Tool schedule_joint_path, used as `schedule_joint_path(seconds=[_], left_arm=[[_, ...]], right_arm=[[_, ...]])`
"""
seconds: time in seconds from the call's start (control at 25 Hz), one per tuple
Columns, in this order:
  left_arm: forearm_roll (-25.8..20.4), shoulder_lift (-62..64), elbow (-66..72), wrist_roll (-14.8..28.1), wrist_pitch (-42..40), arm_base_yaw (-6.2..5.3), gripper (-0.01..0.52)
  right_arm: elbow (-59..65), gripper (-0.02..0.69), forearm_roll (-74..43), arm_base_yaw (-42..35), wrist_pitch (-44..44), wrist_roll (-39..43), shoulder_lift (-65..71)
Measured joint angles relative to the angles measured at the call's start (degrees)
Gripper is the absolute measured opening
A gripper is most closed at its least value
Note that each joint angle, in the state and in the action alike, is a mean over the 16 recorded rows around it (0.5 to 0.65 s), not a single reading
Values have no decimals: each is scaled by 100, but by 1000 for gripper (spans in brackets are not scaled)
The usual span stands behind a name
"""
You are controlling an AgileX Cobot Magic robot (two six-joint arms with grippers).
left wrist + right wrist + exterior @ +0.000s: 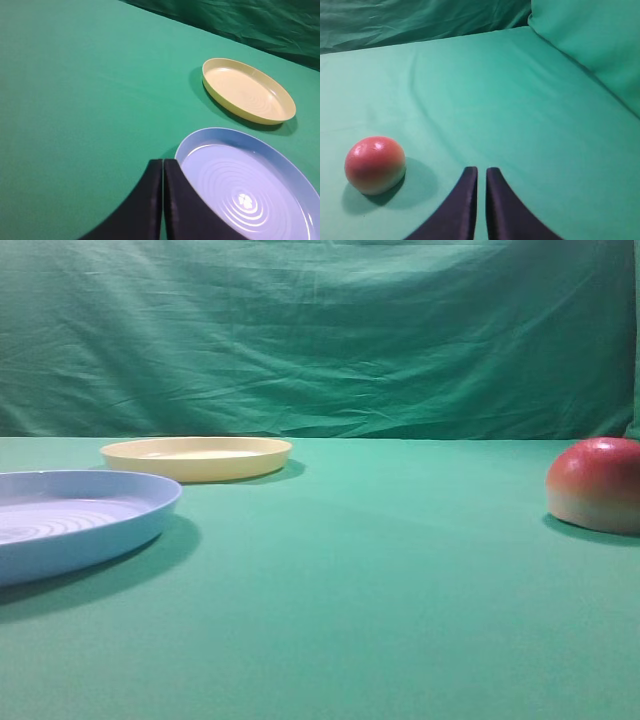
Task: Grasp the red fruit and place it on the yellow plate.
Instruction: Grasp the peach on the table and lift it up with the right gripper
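Observation:
The red fruit (596, 484) rests on the green cloth at the right edge of the high view; the right wrist view shows the fruit (374, 164) to the left of my right gripper (481, 171), apart from it. That gripper's dark jaws stand nearly together with a thin gap and nothing between them. The yellow plate (196, 457) lies empty at the back left, also seen as the yellow plate (247, 90) in the left wrist view. My left gripper (163, 163) is shut and empty, above the cloth beside the blue plate's near-left rim. Neither gripper shows in the high view.
A light-blue plate (70, 521) with a ringed centre sits at the front left; in the left wrist view the blue plate (250, 185) lies nearer than the yellow one. A green backdrop (320, 330) hangs behind the table. A raised fold of cloth (590, 45) stands at the right.

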Motion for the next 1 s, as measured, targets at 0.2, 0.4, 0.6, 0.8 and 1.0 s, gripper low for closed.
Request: schedule_joint_path(seconds=[0.2, 0.4, 0.6, 0.8, 1.0], left_arm=[[0, 0, 0, 0, 0, 0, 0], [0, 0, 0, 0, 0, 0, 0], [0, 0, 0, 0, 0, 0, 0], [0, 0, 0, 0, 0, 0, 0], [0, 0, 0, 0, 0, 0, 0]], right_arm=[[0, 59, 0, 0, 0, 0, 0], [0, 59, 0, 0, 0, 0, 0], [0, 59, 0, 0, 0, 0, 0], [0, 59, -5, 0, -1, 0, 0], [0, 59, -37, 0, -154, 0, 0]])
